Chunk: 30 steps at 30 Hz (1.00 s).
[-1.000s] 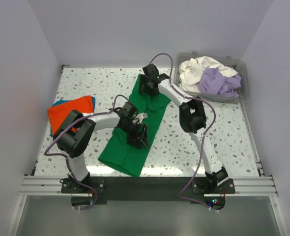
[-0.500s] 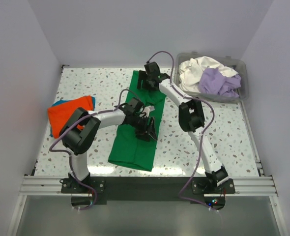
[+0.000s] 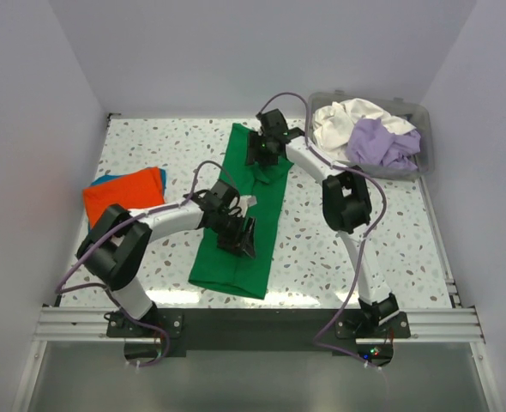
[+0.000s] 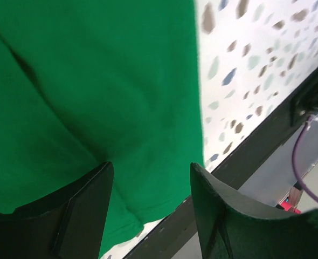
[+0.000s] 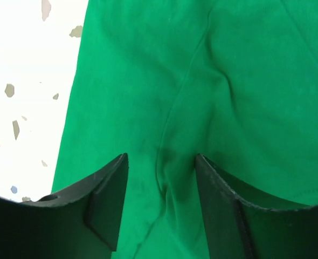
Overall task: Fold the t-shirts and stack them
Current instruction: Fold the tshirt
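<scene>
counter (image 3: 150,154): white speckled stone-look top, pale plain walls (image 3: 236,51) on three sides
green t-shirt (image 3: 236,262): bright green cloth, folded into a long strip, lying flat mid-counter
left tool (image 3: 240,240): over the strip's near half, fingers spread, released
right tool (image 3: 264,156): over the strip's far end, fingers apart astride a crease, released
orange t-shirt (image 3: 123,193): folded, at the counter's left side

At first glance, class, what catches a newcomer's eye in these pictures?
The bright green t-shirt lies as a long strip mid-table, the left pincer over its near half, the right pincer over its far end. An orange t-shirt lies folded at left; a clear bin far right holds crumpled shirts.
</scene>
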Motion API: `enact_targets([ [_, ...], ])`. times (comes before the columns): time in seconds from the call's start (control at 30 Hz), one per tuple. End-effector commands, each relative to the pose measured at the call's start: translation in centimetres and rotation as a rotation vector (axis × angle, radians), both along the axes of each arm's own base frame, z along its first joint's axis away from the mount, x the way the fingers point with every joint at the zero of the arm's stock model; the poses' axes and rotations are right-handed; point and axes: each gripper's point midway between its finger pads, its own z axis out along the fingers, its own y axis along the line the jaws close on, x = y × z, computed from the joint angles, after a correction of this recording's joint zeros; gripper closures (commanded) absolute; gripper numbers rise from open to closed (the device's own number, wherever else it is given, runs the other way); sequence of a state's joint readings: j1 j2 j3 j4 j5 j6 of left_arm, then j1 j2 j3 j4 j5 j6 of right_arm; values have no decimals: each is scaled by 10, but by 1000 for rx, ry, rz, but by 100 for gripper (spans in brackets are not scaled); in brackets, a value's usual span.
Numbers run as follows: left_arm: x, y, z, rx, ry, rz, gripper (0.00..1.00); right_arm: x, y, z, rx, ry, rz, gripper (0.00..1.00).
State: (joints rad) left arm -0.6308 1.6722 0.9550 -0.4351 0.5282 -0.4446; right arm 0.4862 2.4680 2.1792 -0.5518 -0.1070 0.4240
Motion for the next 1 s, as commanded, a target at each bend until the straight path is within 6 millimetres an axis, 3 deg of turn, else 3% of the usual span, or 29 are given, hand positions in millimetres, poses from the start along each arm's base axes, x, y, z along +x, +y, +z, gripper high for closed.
enact_targets([
  [0.0, -11, 9, -16, 41, 32, -31, 36, -14, -3, 23, 8, 1, 25, 45],
  [0.07, -12, 10, -18, 46, 41, -40, 36, -22, -7, 11, -10, 30, 19, 49],
  [0.23, -16, 8, -22, 31, 62, -54, 36, -32, -17, 4, -28, 51, -14, 57],
  [0.5, -22, -15, -18, -96, 142, -101, 36, -39, -27, -27, -96, 121, -41, 64],
  [0.77, -4, -64, -1, -209, 127, -174, 36, -24, -37, -53, -186, 141, -76, 62],
  [0.97, -4, -66, 12, -207, 68, -187, 36, -8, -36, -36, -164, 102, -71, 49],
])
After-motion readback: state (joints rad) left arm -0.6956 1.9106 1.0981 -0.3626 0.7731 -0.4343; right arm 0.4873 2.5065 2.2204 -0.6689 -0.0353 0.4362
